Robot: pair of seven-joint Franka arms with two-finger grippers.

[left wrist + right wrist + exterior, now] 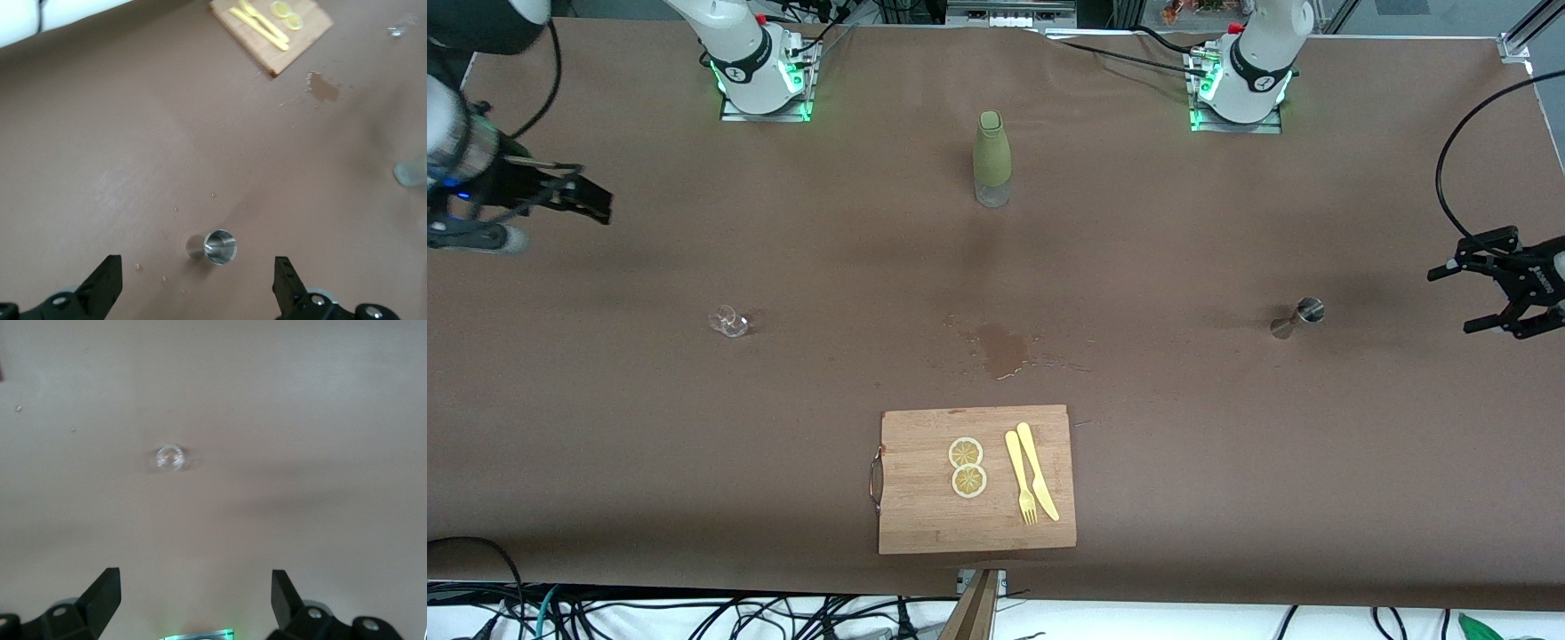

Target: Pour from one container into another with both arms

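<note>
A small steel jigger (1298, 317) stands on the brown table toward the left arm's end; the left wrist view looks down into the jigger's (219, 246) open mouth. My left gripper (1458, 300) hovers beside it, open and empty, and in its own view the left gripper (197, 272) spans wider than the cup. A small clear glass (729, 320) sits toward the right arm's end, and the glass (169, 457) shows well ahead of my open, empty right gripper (193, 583). That right gripper (603, 204) hangs over the table's end.
A green-sleeved bottle (992, 158) stands mid-table between the arm bases. A wet stain (1000, 348) marks the table's middle. Nearer the front camera lies a wooden cutting board (911, 511) with two lemon slices (967, 467) and a yellow fork and knife (1030, 482).
</note>
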